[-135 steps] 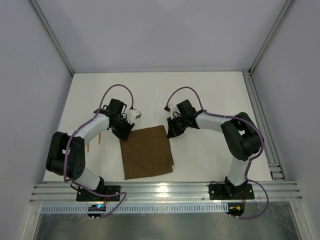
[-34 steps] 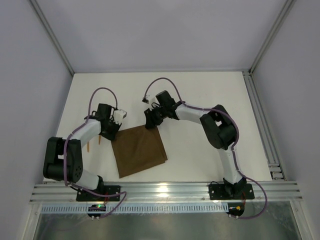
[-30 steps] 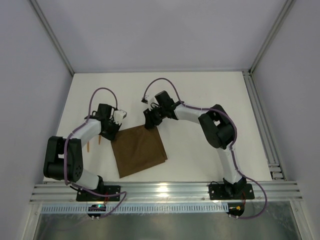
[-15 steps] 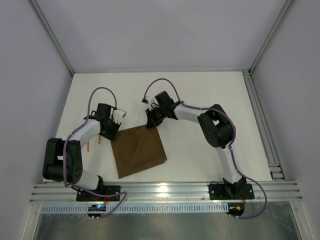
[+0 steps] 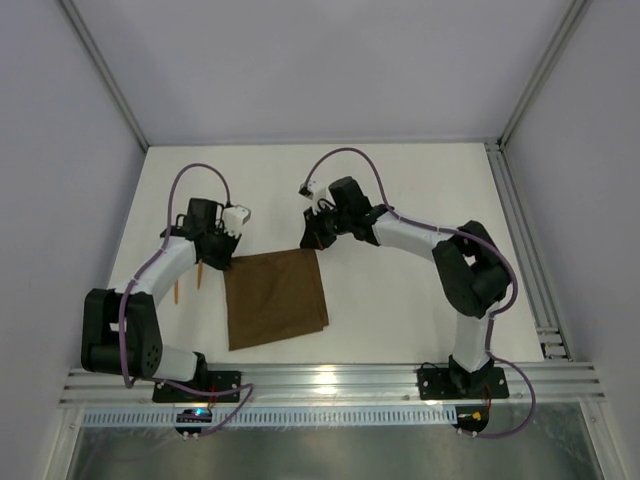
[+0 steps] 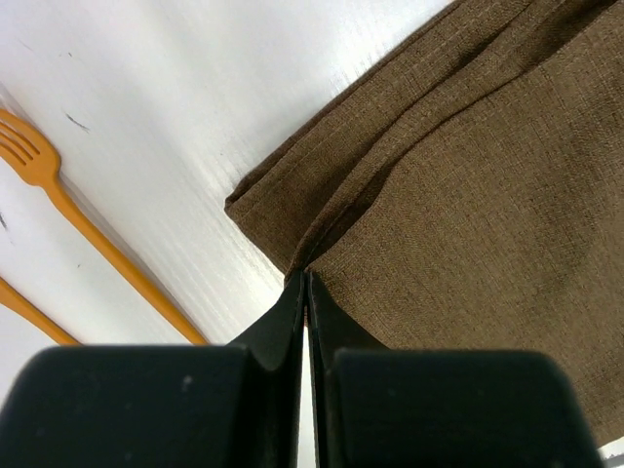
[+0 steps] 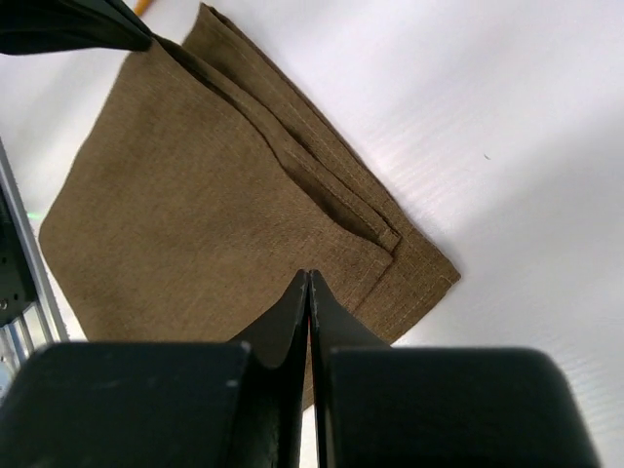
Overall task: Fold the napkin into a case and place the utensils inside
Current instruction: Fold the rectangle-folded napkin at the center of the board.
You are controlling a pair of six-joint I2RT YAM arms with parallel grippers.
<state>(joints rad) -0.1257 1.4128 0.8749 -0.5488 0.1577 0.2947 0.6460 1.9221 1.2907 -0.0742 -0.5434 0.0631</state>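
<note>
- Now the dark brown cloth napkin [image 5: 275, 298] lies flat on the white worktop [image 5: 400, 190]. It sits between the two pincers, with one far corner under each.
- The left pincer [image 6: 306, 275] is squeezed shut on the top layer of cloth at its corner. A crease runs up into its tips, so I think it holds that layer to lift it for a fold.
- The right pincer [image 7: 308, 275] is closed tight too, with its tips raised above the cloth just inside the other far corner. I cannot tell if any cloth is caught between them.
- A pincer at each corner would, I think, let that edge move evenly and not twist.
- Layered edges show near both pincers, so the napkin looks folded, but to me it is not a narrow case yet.
- The thin orange-tan fork [image 6: 97, 236] lies just beside the left pincer, on the side away from the napkin and not touching it. A second thin orange-tan piece [image 6: 24, 312] lies a little further out. My guess is they are kept clear of the folding but close by.
</note>
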